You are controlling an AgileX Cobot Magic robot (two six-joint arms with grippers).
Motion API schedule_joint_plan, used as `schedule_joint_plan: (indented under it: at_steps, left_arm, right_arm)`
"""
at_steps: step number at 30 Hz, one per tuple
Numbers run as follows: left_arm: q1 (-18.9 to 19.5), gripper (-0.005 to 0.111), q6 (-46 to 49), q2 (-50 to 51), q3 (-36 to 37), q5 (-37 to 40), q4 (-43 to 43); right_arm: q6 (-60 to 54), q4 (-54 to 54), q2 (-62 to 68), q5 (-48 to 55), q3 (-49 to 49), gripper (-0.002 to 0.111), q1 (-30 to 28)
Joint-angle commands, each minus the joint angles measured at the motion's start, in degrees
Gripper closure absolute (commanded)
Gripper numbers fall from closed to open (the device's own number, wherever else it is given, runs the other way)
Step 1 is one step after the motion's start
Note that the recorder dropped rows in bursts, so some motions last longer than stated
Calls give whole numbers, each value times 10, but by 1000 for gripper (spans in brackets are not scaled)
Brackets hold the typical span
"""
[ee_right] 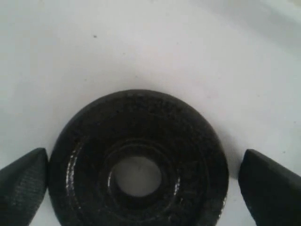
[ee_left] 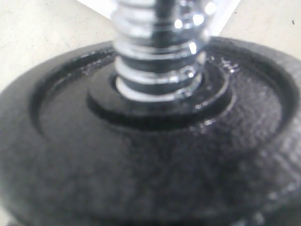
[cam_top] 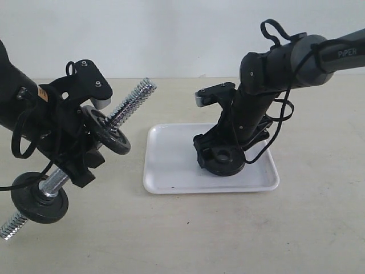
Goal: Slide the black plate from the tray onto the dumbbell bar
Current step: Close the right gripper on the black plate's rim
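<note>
The black plate lies flat on the white tray. My right gripper is lowered over it. In the right wrist view the black plate sits between the two fingertips, and the right gripper is open with tray floor showing beside the plate. My left gripper is shut on the dumbbell bar, holding it tilted above the table, its free threaded end pointing up toward the tray. One black disc sits above the grip and another below. That upper disc fills the left wrist view and hides the fingers.
The tray stands in the middle of a tan table with a white wall behind. Loose black cables hang from both arms. The bar's lower threaded end reaches close to the table at the left edge.
</note>
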Motion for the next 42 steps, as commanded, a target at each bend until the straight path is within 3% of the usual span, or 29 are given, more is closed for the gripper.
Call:
schedule_joint_plan:
  at_steps: [1,18,42]
  left_arm:
    - [1,102,6,-32,-21,-54,2]
    - [1,102,6,-32,-21,-55,2]
    - [1,102,6,-32,-21,-58,2]
  right_arm:
    - [16,-7,28,11,2,3,-1]
    - [64,-14,31,107,2,3,-1]
    - [71,24,43,88,2,3,0]
